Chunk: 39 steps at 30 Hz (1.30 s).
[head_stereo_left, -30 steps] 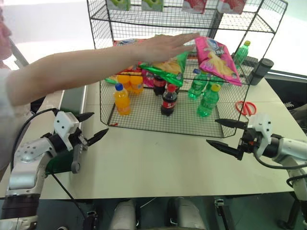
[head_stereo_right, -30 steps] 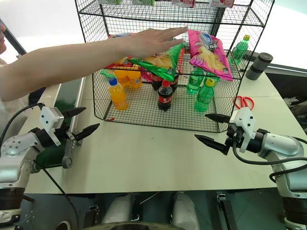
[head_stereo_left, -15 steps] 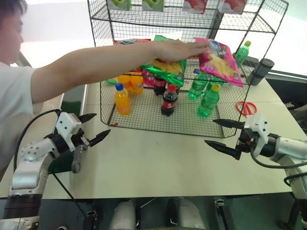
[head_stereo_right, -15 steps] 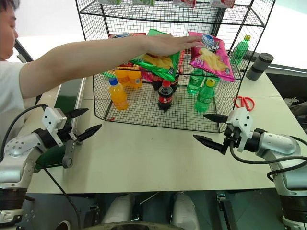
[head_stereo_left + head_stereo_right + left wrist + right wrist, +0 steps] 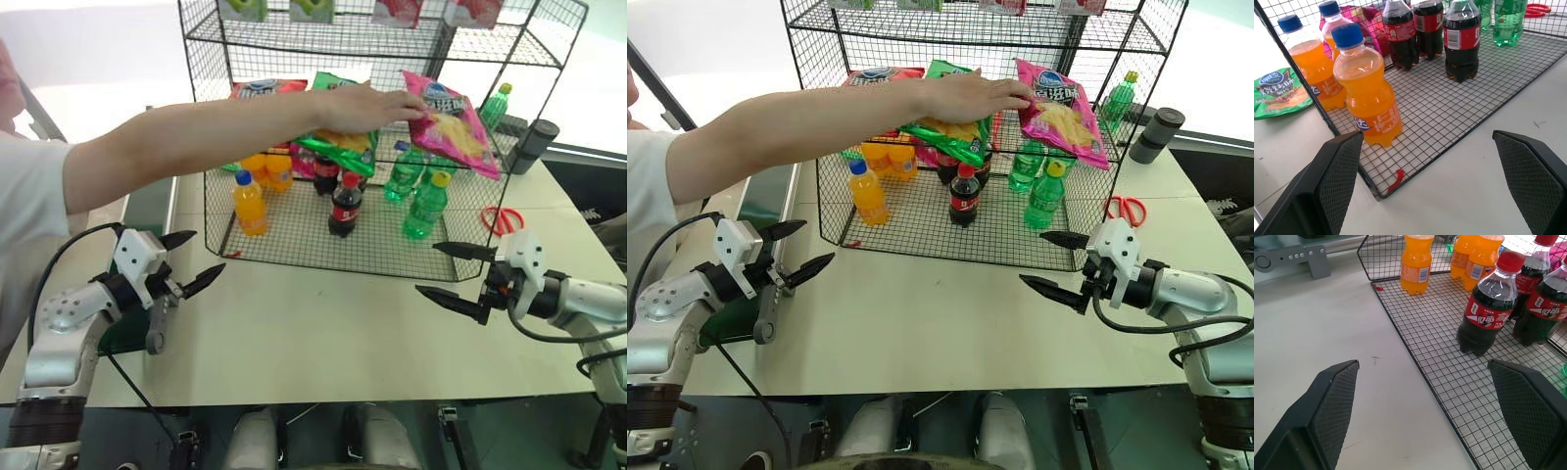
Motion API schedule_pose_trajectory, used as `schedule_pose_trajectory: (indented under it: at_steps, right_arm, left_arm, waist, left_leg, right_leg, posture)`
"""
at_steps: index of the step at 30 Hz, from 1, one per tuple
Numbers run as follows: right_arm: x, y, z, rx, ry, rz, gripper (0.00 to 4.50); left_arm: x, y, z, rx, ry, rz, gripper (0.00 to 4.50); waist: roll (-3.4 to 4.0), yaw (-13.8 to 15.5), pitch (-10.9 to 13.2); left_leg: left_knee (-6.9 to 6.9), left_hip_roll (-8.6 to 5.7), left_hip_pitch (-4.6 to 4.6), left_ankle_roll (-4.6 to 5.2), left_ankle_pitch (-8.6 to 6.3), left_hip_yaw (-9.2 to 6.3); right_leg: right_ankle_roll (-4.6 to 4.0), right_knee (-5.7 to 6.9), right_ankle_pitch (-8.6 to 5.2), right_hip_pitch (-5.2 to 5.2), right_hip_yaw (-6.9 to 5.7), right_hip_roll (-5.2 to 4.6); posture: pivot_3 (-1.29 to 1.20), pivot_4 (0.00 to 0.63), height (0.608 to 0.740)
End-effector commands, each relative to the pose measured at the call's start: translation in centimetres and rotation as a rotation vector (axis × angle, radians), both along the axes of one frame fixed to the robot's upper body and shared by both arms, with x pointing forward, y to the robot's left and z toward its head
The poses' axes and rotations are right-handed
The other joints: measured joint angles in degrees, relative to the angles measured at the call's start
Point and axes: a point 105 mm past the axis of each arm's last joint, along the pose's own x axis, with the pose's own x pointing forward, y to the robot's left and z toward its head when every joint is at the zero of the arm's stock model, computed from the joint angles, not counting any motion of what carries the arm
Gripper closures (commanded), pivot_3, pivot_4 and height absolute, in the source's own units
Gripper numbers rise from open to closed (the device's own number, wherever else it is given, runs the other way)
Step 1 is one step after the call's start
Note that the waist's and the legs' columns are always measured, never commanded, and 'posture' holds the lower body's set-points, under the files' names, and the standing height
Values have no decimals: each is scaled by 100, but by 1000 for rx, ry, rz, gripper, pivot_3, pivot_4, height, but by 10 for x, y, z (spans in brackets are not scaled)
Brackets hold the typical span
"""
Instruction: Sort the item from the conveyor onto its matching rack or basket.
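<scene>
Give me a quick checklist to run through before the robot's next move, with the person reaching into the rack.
1. Both claws free: ok. The left claw and right claw are open and hold nothing.
2. Workspace free of people: not ok. A person's hand reaches across the black wire rack.
3. Pink crisp bag ready to take: not ok. The hand touches it on the middle shelf, away from both claws.
4. Item waiting on the conveyor: cannot tell. The arm covers much of the belt.
5. Table in front of the claws clear: ok. The red scissors lie off to the right.
</scene>
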Motion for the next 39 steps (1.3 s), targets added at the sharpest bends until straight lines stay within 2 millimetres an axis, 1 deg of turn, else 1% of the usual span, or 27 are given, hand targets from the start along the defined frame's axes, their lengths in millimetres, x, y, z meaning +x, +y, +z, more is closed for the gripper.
schedule_pose_trajectory:
  at_steps: [1,6,12,16,39]
  right_arm:
    - [0,1,7,0,-39,11,104]
    - [0,2,6,-2,-40,14,104]
    - [-1,2,4,-6,-35,17,104]
    - [-1,2,4,-7,-35,18,104]
    - [7,11,5,-17,-46,70,104]
  left_arm:
    - [-1,-4,13,7,-60,-17,0]
    - [-2,-4,13,4,-56,-18,0]
    - [-1,-5,11,-16,-13,-8,0]
    - [-3,-5,14,-29,-22,-15,0]
    - [-10,1,12,-7,-59,7,0]
  waist:
    - [0,0,0]
    - [0,0,0]
    - [0,-1,0]
    - [0,-1,0]
    - [0,-1,0]
  left_leg:
    - [0,0,0,0,0,0]
    - [0,0,0,0,0,0]
    - [0,0,0,0,0,0]
    - [0,0,1,0,0,0]
    - [1,0,1,-1,0,0]
  right_leg:
    - [0,0,0,0,0,0]
    - [0,0,0,0,0,0]
    - [0,0,0,0,0,0]
    - [0,0,0,1,0,1]
    - [0,0,0,1,0,0]
  posture:
    - [0,150,740]
    - [0,150,740]
    - [0,150,740]
    - [0,150,740]
    - [0,150,740]
